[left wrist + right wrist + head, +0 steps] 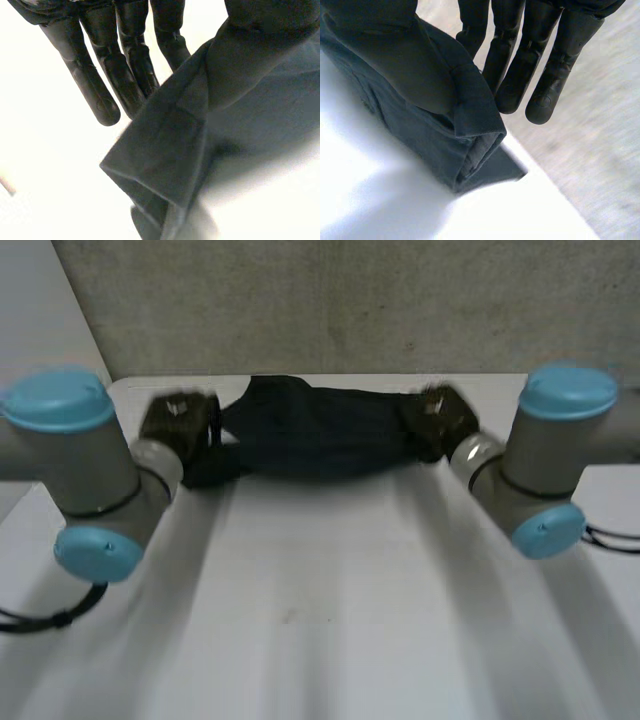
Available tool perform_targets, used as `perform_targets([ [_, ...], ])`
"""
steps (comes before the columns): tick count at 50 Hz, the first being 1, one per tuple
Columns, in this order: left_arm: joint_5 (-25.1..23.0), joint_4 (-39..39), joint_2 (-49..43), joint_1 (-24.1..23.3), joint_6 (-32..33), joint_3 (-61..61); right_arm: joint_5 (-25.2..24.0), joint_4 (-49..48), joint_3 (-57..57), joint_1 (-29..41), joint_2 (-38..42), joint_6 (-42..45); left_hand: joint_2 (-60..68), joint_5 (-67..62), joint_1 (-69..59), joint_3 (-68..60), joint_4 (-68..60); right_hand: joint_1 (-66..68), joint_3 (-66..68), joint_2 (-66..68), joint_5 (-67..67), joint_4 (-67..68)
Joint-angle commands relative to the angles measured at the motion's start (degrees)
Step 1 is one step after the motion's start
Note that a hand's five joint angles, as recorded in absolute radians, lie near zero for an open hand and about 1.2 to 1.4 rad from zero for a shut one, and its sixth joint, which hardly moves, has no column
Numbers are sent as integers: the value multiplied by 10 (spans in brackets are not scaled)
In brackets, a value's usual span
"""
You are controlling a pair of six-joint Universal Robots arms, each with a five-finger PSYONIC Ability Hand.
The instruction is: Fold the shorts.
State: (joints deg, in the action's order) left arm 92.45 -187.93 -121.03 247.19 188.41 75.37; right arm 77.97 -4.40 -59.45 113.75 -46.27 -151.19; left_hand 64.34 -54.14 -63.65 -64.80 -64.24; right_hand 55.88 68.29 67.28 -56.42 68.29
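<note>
Shorts (320,430): plain dark navy, near black. Desk (320,590): white. Left hand (175,425) and right hand (440,420): black. Arms (85,465): grey with light-blue caps (55,398). Wall (350,300): mottled grey, faintly speckled.

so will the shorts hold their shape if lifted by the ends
Probably floppy: the shorts bunch and crease between the left hand and right hand. Likely light: the cloth looks thin at its folded edge.

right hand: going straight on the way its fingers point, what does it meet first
Probably the grey wall beyond the table edge; ahead of the right hand nothing else shows, though depth is unclear.
</note>
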Motion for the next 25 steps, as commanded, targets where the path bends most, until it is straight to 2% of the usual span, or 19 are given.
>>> perform_targets([
  [1,-7,126,-11,-22,-1,34,-10,77,-57,13,11,56,86,-88,-93,-82,-87,241,117,127,-136,117],
  [7,-6,186,59,-29,2,72,-26,91,-137,8,-85,58,95,-97,-101,-90,-96,241,117,127,-136,117],
  [13,-6,198,115,-29,13,122,-31,147,-192,9,-125,65,96,-98,-103,-92,-97,241,117,127,-136,117],
  [20,-6,252,144,-41,94,209,-34,258,-249,3,-176,119,100,-102,-107,-95,-101,241,117,127,-136,117],
  [25,-6,280,159,-80,125,256,-32,305,-305,-5,-226,190,80,-82,-86,-75,-81,241,117,127,-136,117],
])
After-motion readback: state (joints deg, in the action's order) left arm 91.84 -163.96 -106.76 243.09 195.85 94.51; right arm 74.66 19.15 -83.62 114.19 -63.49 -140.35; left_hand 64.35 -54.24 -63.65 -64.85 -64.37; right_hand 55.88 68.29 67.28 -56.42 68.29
